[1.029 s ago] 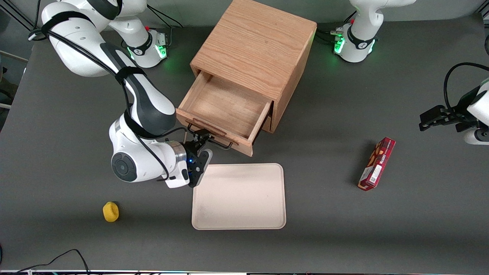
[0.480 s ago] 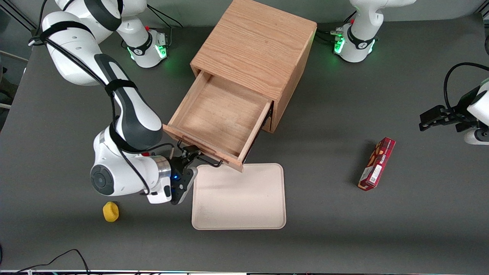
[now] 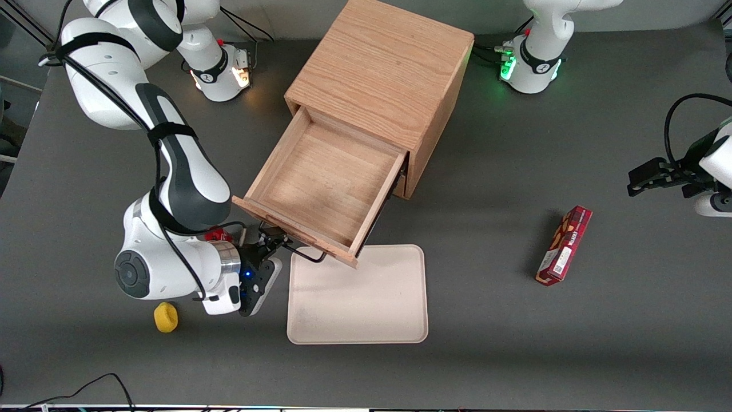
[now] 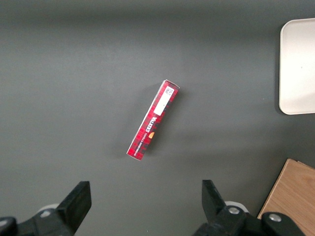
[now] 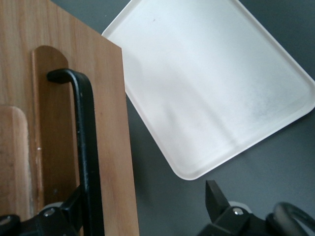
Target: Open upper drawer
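While the upper drawer [image 3: 320, 183] stands drawn far out of the light oak cabinet [image 3: 383, 74], its wooden inside lies bare and open to the front view. The drawer reaches from the cabinet toward the front camera and toward the working arm's end of the surface [image 3: 486, 343]. Its thin black bar handle [image 3: 297, 252] sits on the drawer's front board.

The tool [image 3: 273, 245] is at that handle, low over the surface and just in front of the drawer. In the right wrist view the tool [image 5: 143, 191] has its fingers spread wide. The handle [image 5: 86, 147] runs close beside one finger, and the other finger is well apart from it, over the grey surface. Nothing is clamped between them.

A pale rectangular tray [image 3: 357, 297] lies flat on the surface, nearer the front camera than the drawer. One corner of the drawer's front board overlaps the tray's edge as seen from above; whether they touch I cannot tell. A small yellow object [image 3: 166, 317] lies near the working arm, nearer the camera than the tool. A long red box [image 3: 564, 246] lies toward the parked arm's end, well apart from the tray.
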`<control>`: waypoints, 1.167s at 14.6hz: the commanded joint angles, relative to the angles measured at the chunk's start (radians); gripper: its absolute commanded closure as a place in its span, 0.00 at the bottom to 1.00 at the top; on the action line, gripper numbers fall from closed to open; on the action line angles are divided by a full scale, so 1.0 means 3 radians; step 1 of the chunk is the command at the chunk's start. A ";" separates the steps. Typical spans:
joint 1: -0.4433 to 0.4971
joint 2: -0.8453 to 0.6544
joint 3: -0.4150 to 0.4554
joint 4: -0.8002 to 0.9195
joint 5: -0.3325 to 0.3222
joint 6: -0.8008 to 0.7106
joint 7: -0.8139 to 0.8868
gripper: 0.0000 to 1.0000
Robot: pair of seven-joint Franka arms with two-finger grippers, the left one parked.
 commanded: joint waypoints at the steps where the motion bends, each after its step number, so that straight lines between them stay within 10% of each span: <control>1: 0.0054 -0.0170 -0.0052 0.0139 -0.0060 -0.0139 -0.0031 0.00; 4: 0.0064 -0.0686 -0.0057 0.0078 -0.0181 -0.0190 0.0131 0.00; 9: 0.0054 -0.1393 0.0127 -0.0127 -0.0535 -0.0854 0.1936 0.00; 17: -0.0099 -0.2665 -0.0537 -0.1714 -0.0535 -0.1317 0.2117 0.00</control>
